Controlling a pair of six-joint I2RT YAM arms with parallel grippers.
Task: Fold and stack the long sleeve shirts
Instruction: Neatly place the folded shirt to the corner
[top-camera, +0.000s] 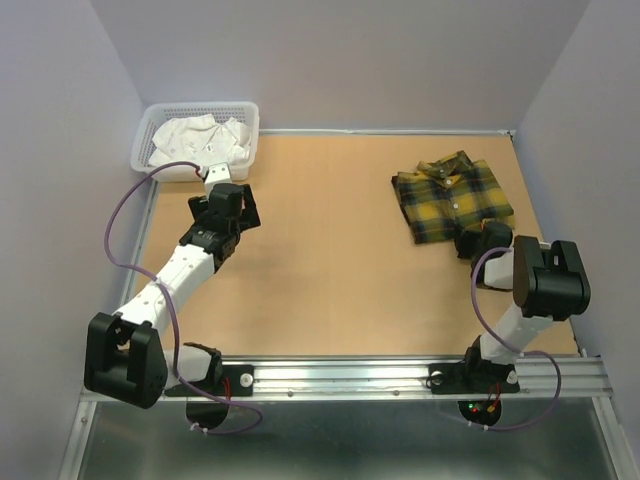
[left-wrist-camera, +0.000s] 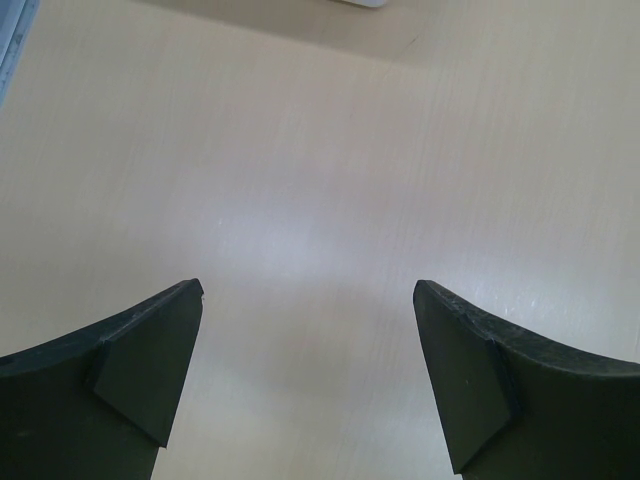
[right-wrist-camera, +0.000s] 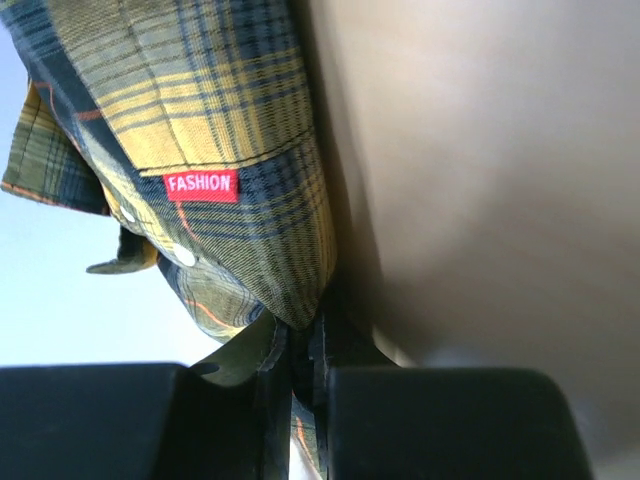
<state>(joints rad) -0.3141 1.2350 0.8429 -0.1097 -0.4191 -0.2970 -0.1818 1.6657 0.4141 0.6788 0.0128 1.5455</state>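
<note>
A folded yellow plaid long sleeve shirt (top-camera: 452, 196) with dark checks lies at the right of the table, collar to the far side. My right gripper (top-camera: 478, 240) sits at the middle of its near edge, shut on the shirt's edge. In the right wrist view the plaid cloth (right-wrist-camera: 220, 150) with a red "FASHION" tag (right-wrist-camera: 201, 185) runs down between the closed fingers of the right gripper (right-wrist-camera: 305, 345). My left gripper (top-camera: 228, 192) hangs open over bare table near the basket; the left gripper (left-wrist-camera: 308, 292) has only wood between its fingers (left-wrist-camera: 150, 360).
A white plastic basket (top-camera: 150, 135) at the far left corner holds crumpled white cloth (top-camera: 200, 138). A metal rail (top-camera: 400, 375) runs along the table's near edge, with both arm bases on it. Grey walls close in the table on three sides.
</note>
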